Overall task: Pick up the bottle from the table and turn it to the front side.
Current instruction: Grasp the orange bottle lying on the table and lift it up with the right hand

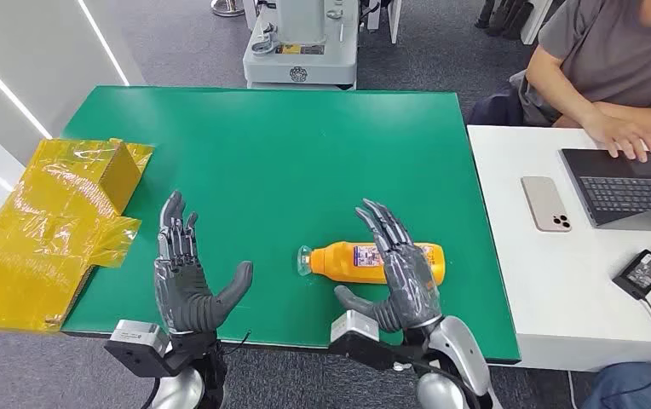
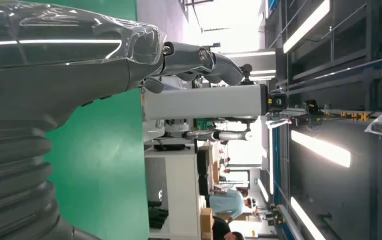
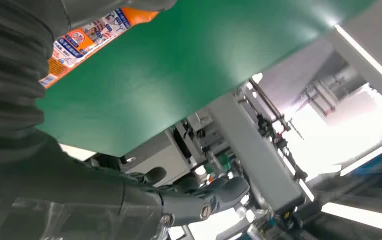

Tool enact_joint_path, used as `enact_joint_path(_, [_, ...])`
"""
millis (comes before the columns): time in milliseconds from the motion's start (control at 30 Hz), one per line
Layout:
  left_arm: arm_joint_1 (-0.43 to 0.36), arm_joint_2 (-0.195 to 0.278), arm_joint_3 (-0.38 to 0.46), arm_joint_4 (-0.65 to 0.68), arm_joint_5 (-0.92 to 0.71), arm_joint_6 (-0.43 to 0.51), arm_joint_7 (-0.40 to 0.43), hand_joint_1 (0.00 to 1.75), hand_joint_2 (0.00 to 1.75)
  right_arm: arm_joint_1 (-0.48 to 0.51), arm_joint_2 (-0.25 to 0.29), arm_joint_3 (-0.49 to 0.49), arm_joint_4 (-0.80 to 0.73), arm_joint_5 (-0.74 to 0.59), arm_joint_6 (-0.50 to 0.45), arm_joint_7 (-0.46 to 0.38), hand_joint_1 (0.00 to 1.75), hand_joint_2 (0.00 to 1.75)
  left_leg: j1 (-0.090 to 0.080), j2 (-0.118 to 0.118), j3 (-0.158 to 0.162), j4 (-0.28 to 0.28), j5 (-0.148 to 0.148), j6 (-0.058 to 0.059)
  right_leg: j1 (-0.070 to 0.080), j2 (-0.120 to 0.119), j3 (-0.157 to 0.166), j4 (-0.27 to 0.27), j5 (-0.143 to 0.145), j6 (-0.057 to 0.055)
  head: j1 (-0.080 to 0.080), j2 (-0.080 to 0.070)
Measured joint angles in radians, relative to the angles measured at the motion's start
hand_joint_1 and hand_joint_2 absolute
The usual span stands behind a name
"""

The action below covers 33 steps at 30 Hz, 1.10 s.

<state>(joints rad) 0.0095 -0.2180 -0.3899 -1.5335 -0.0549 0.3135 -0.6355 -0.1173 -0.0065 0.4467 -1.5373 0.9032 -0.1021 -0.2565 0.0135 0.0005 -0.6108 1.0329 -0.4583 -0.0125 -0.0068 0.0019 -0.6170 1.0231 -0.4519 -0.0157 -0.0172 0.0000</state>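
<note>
An orange bottle [image 1: 348, 260] with a white and blue label lies on its side on the green table [image 1: 305, 162], its clear cap pointing left. My right hand [image 1: 397, 273] hovers over the bottle's right half, fingers spread, holding nothing. The right wrist view shows the bottle's label [image 3: 84, 42] just past that hand [image 3: 24, 165]. My left hand [image 1: 187, 277] stands open near the table's front edge, well left of the bottle, palm facing right. In the left wrist view the left hand [image 2: 59, 75] has nothing in it.
A crumpled yellow plastic wrap and box [image 1: 58, 221] lie at the table's left edge. A white desk [image 1: 552, 281] on the right carries a phone [image 1: 546, 203], a laptop [image 1: 629, 183] and a charger [image 1: 643, 273]; a person [image 1: 612, 68] types there. A grey machine base [image 1: 302, 47] stands behind the table.
</note>
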Motion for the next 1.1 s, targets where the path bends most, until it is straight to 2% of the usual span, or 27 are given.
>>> enact_joint_path(67, [-0.001,0.000,0.003,0.000,-0.001,-0.012,0.004,0.00,1.75,-0.099,-0.044,0.012,0.082,0.020,0.079,0.013,0.00,1.75,0.000,0.000,0.000,0.000,0.000,0.000,0.000,0.000,0.000,0.000,0.000,0.000,0.000,0.000])
enact_joint_path(167, [-0.013,0.000,0.009,0.001,0.002,-0.032,0.016,0.00,1.75,-0.318,-0.136,0.066,0.277,0.017,0.273,0.025,0.00,1.75,0.000,0.000,0.000,0.001,0.001,0.000,0.000,0.000,0.000,0.000,0.000,0.000,0.000,0.000])
enact_joint_path(400, [-0.050,0.000,0.010,0.011,0.019,-0.052,0.035,0.00,1.75,-0.563,-0.204,0.204,0.555,-0.085,0.479,-0.004,0.00,1.75,0.000,-0.001,0.000,0.001,0.001,0.001,0.000,-0.001,0.001,0.000,0.000,0.000,0.000,0.000])
enact_joint_path(500, [-0.064,0.000,0.010,0.018,0.019,-0.056,0.039,0.00,1.75,-0.622,-0.220,0.254,0.640,-0.107,0.517,-0.014,0.00,1.75,0.000,-0.002,0.000,0.001,0.001,0.001,0.000,-0.001,0.001,0.000,0.000,0.000,0.000,0.000])
enact_joint_path(633, [-0.071,0.000,0.010,0.026,0.019,-0.056,0.039,0.00,1.75,-0.659,-0.229,0.290,0.703,-0.113,0.522,-0.017,0.00,1.75,0.000,-0.002,0.000,0.001,0.001,0.001,0.000,-0.001,0.001,0.000,0.000,0.000,0.000,0.000])
enact_joint_path(1100, [-0.088,0.012,0.010,0.046,0.045,-0.024,0.039,0.00,1.75,-0.783,-0.230,0.473,0.918,-0.226,0.625,0.011,0.00,1.75,0.000,-0.002,0.000,0.001,0.001,0.002,0.000,-0.002,0.001,0.000,0.000,0.000,0.000,0.000])
